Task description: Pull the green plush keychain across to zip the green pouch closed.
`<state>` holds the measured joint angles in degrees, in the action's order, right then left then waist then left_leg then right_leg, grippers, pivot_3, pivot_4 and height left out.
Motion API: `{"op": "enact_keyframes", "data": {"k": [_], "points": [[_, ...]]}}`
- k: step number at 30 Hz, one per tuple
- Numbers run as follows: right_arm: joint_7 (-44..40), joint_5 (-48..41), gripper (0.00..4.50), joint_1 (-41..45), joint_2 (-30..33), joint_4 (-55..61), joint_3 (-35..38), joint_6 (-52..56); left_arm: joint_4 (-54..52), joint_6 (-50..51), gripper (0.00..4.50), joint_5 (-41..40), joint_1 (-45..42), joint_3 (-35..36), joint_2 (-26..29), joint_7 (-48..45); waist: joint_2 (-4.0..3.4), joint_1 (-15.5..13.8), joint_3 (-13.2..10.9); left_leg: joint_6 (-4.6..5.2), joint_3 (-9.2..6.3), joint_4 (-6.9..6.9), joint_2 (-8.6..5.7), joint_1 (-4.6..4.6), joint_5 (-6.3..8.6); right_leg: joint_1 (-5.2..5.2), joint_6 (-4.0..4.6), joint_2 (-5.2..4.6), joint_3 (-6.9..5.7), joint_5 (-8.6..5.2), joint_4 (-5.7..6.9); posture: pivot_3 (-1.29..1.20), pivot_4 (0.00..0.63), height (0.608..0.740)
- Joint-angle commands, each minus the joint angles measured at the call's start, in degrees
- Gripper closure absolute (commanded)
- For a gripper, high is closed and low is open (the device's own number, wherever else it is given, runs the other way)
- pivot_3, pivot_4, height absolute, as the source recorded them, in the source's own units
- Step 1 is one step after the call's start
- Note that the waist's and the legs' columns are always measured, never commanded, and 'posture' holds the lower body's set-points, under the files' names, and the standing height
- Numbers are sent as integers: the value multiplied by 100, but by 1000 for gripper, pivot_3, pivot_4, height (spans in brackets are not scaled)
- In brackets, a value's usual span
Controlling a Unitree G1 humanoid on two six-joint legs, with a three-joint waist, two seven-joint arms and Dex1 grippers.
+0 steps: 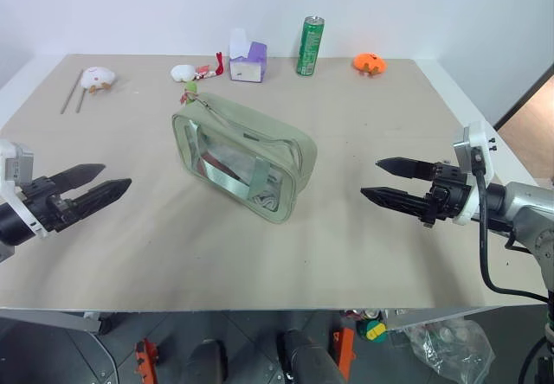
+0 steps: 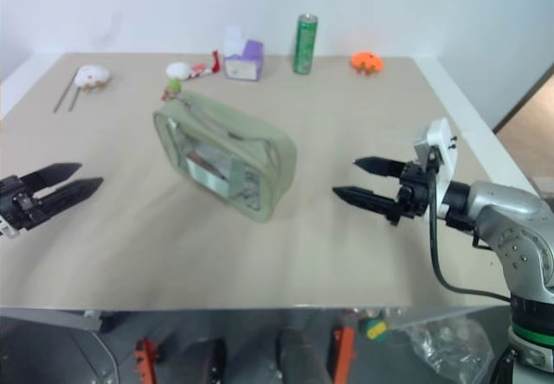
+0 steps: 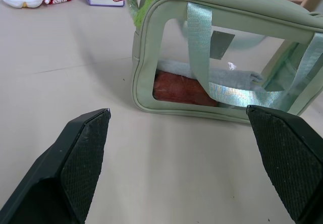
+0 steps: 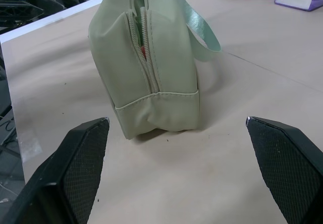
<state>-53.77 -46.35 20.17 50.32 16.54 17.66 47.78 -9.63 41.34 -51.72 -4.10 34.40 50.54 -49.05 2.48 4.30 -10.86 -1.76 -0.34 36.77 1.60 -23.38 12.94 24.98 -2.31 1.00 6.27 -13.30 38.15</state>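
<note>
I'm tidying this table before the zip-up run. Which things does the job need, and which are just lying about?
Needed:
- green pouch
- green plush keychain
- left gripper, open
- right gripper, open

Lying about:
- drink can
- purple-and-white box
- orange toy
- white-and-red plush toy
- chopsticks

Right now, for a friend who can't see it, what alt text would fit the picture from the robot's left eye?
A pale green pouch stands mid-table with a small green plush keychain at its far end. The robot's left gripper and right gripper hover open on either side, touching nothing. Along the far edge sit a green can, a purple box and small toys.
</note>
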Motion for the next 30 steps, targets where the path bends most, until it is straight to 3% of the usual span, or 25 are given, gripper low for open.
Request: {"op": "enact_keyframes", "data": {"k": [1, 11, 15, 23, 30], "points": [[2, 99, 0, 225, 77, 185, -204, -107, -118, -84, 28, 58, -84, 40, 15, 49, 0, 0, 0, 0, 0, 0, 0, 0, 0, 0, 0, 0, 0, 0, 0, 0, 150, 740], [-149, 470, 0, 1561, 46, -22, -868, -390, -429, -102, 28, -89, -510, -134, 4, -56, 1, 0, 1, -2, 6, 3, 3, -1, -6, 3, 3, 0, -1, 12, 1, 0, 150, 740], [-156, 173, 0, 2868, -436, 285, -1319, -266, -762, 6, 28, -238, -504, -227, 87, -254, -3, 24, -2, -1, 7, 0, 3, -5, -5, 10, 3, -1, 0, 9, 2, 0, 150, 740], [-606, 1494, 0, 4248, -1022, 6, -3097, -806, -826, -86, 28, -137, -649, -480, -36, -226, 5, 28, 3, -2, 0, 4, 25, -3, -10, 16, 35, 13, -24, 26, 9, 0, 150, 740], [-560, 2844, 0, 4587, -1762, -1087, -4050, -1670, -1084, -106, 28, -172, -393, -439, -221, -97, 6, 16, 4, -2, 2, 6, 19, -14, -9, 23, 61, -1, -30, 42, 8, 0, 150, 740]]}}
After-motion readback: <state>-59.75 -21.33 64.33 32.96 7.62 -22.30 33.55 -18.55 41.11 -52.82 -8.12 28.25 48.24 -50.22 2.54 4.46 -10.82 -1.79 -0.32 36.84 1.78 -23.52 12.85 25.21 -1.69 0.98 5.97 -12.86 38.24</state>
